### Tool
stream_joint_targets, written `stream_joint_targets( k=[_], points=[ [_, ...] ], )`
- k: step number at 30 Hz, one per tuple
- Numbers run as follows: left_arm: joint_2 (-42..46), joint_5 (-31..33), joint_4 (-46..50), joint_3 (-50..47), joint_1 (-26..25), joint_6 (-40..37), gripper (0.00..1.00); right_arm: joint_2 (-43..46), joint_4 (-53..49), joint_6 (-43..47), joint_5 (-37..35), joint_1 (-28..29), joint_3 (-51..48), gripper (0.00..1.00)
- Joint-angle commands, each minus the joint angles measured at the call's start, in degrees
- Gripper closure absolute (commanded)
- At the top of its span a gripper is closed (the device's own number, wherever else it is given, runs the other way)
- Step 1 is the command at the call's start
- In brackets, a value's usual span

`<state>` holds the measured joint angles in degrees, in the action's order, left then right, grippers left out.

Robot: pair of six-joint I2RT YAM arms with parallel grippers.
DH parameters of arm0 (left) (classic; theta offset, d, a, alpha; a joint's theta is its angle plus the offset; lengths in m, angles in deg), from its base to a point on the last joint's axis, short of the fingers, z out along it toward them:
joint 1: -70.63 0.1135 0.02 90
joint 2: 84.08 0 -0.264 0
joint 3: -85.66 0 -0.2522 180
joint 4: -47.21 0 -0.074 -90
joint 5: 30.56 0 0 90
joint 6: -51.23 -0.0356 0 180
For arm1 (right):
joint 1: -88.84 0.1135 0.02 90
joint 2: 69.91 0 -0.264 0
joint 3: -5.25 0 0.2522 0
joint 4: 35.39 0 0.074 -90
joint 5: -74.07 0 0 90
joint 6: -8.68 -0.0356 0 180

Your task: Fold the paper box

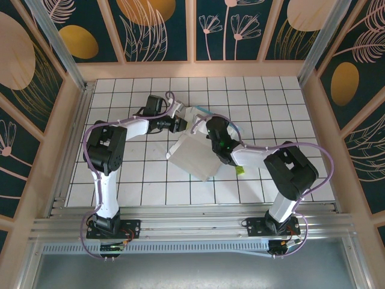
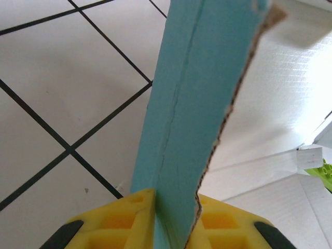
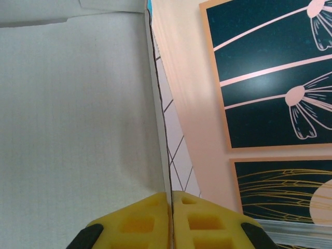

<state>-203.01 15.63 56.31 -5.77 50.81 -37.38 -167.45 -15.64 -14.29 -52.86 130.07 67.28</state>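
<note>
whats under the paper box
Under the paper box the tiled table shows around its edges; the tiles directly beneath the sheet are covered, so anything lying there is hidden.

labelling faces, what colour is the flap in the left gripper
Teal paper box flap, best in the left wrist view.

From above, the right arm (image 1: 264, 158) lies across the paper box (image 1: 192, 155) and covers part of its far side. The right claw (image 1: 210, 125) has its fingertips lost under its dark wrist. The yellow-green slip (image 1: 239, 171) is too small to read. In the left wrist view the teal flap (image 2: 197, 104) runs off the top edge, the left claw (image 2: 174, 220) is cut by the bottom edge, and a green thing (image 2: 322, 170) is clipped at the right. In the right wrist view the white panel (image 3: 78, 114) runs off left and top, and the yellow pads (image 3: 135, 223) run off the bottom.
</note>
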Motion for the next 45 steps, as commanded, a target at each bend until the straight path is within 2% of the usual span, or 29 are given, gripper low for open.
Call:
stream_joint_targets(
  k=[1,11,14,19,27,29,33,38,42,45],
  points=[
    [1.81,-3.94,-3.13,-3.36,-0.4,2.92,0.81,-0.39,9.98,3.47,-2.38,1.42,-2.94,0.9],
    [4.93,-2.29,-8.47,-10.74,-0.48,5.78,0.79,-0.32,19.84,7.15,-3.47,4.05,-10.36,0.9],
    [7.28,-1.38,-10.07,-12.79,-0.49,5.64,0.74,-0.68,24.03,8.91,-4.47,4.83,-12.76,0.89],
    [10.98,-0.54,-11.46,-16.02,-0.46,4.63,0.57,-1.32,31.72,12.92,-5.8,6.37,-16.14,0.89],
    [20.1,1.05,-19.02,-23.77,-0.41,6.88,0.55,-1.89,34.69,14.97,-5.84,7.72,-17.9,0.89],
    [24.1,3.77,-20.01,-25.45,-0.42,6.66,0.55,-1.83,34.53,14.85,-5.81,7.75,-18.03,0.89],
    [28.9,13.74,-17.31,-26.21,0.54,4.44,0.57,-1.44,34.0,14.28,-5.61,7.72,-17.97,0.88],
    [26.11,28.22,-7.4,-21.22,2.8,-4.15,0.6,-1.57,33.81,13.92,-5.42,7.74,-17.7,0.88],
    [19.21,30.74,-0.93,-14.62,3.08,-13.31,0.62,-1.52,33.94,13.92,-5.22,7.72,-17.11,0.88],
    [15.5,28.67,1.52,-11.13,3.03,-17.94,0.62,-1.53,33.82,14.01,-5.0,7.72,-16.64,0.88]
  ],
)
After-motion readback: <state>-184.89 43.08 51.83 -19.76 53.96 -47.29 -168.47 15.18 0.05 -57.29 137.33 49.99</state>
